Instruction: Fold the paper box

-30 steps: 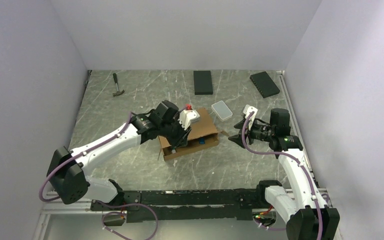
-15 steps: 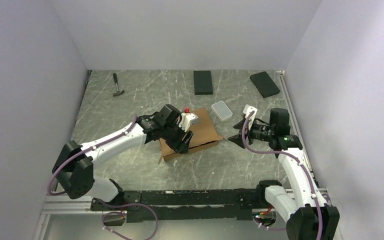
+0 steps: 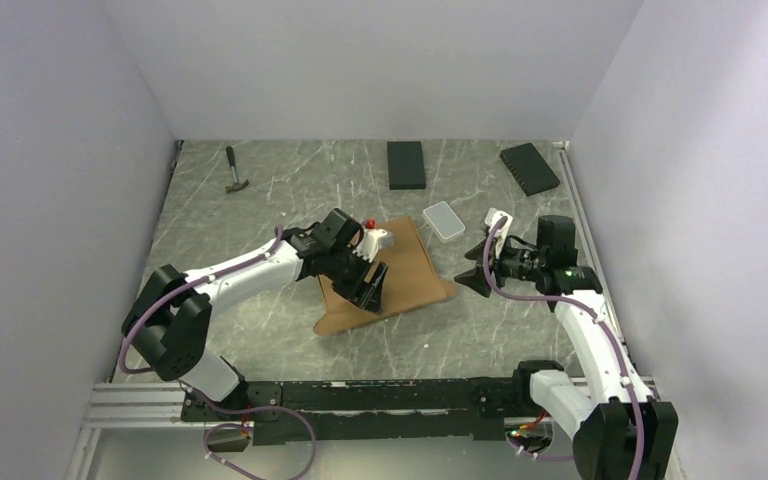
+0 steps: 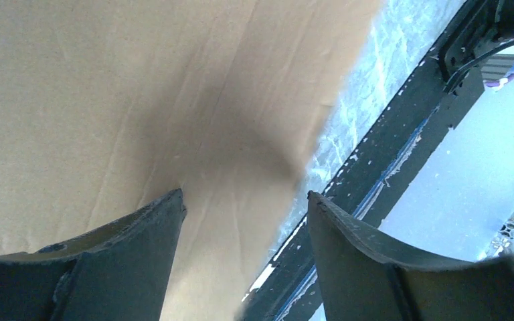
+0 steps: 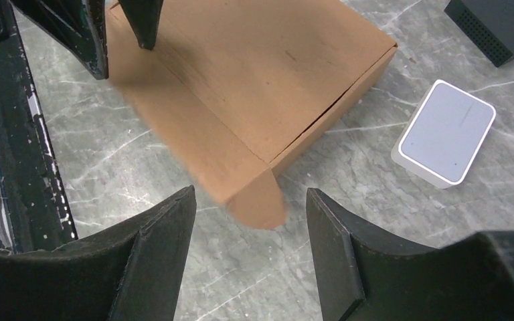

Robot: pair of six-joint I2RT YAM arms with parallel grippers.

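Observation:
The brown cardboard paper box lies in the middle of the table with its lid down and a small side flap sticking out at its right corner. My left gripper is open and presses down on the lid near its front left edge; in the left wrist view the cardboard fills the space under the fingers. My right gripper is open and empty, hovering just right of the box's right corner. The right wrist view shows the box and its blurred side flap between the fingers.
A small translucent white case lies just right of the box's back right corner, also in the right wrist view. Two black slabs lie at the back. A hammer lies at the back left. The arms' rail runs along the near edge.
The lid has come down from a raised, open position to lie over the box. My left gripper moved down and forward with it. My right gripper stayed nearly still.

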